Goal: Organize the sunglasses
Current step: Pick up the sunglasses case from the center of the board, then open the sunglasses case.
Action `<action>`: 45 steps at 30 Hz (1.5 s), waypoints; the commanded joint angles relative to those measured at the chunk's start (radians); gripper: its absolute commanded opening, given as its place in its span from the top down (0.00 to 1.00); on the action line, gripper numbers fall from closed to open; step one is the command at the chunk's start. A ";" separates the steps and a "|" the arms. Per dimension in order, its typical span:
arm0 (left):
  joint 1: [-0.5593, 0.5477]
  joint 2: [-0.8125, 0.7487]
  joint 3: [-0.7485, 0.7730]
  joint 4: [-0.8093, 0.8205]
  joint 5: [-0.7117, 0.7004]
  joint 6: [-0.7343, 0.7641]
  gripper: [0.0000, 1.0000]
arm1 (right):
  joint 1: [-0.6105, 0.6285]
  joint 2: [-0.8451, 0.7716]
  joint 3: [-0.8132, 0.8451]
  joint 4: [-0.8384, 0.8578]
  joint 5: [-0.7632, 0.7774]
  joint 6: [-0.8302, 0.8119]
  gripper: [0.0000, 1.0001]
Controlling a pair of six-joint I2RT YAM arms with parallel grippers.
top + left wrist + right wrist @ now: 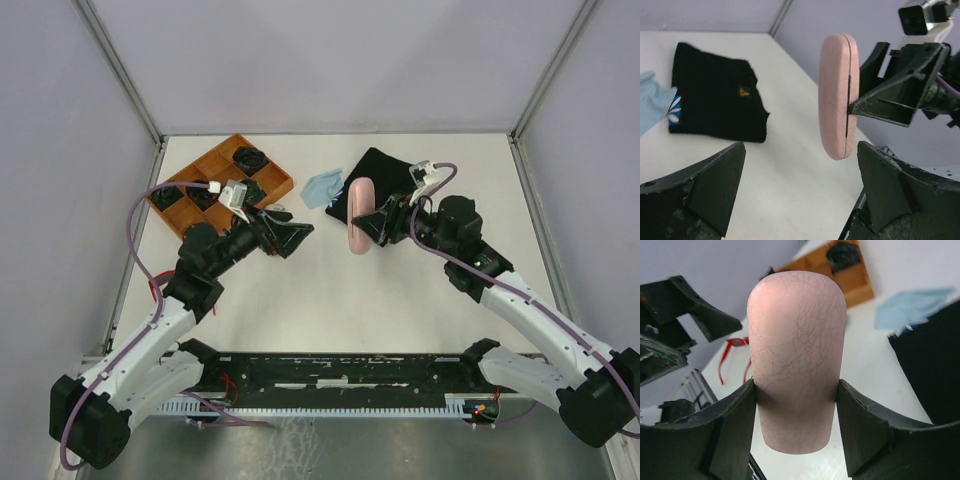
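The right gripper (797,397) is clamped on the pink case (795,340). The left gripper (801,167) faces the case with its jaws wide apart and empty. The red sunglasses (736,342) lie on the table (400,300), off to the left.

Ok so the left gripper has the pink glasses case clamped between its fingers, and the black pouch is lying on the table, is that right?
Not quite: the right gripper clamps the pink case, as the right wrist view shows. The left gripper is open and holds nothing. The black pouch does lie on the table.
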 commanded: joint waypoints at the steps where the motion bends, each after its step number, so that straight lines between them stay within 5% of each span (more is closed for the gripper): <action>1: -0.002 -0.057 0.002 0.277 0.160 -0.049 0.01 | -0.001 -0.035 0.080 0.266 -0.200 0.002 1.00; 5: -0.002 -0.059 0.049 0.354 0.306 -0.039 0.01 | -0.002 -0.040 0.035 0.555 -0.377 0.030 1.00; 14: -0.002 -0.097 0.112 0.441 0.484 0.007 0.01 | 0.030 0.074 0.113 0.882 -0.681 0.168 1.00; 24: -0.007 -0.056 0.163 0.431 0.530 0.009 0.01 | 0.162 0.068 0.207 0.516 -0.648 -0.171 1.00; 41: -0.043 -0.031 0.168 0.422 0.544 -0.002 0.02 | 0.208 0.104 0.247 0.486 -0.601 -0.201 1.00; 45: -0.053 -0.024 0.168 0.422 0.541 -0.003 0.10 | 0.211 0.102 0.246 0.485 -0.592 -0.202 1.00</action>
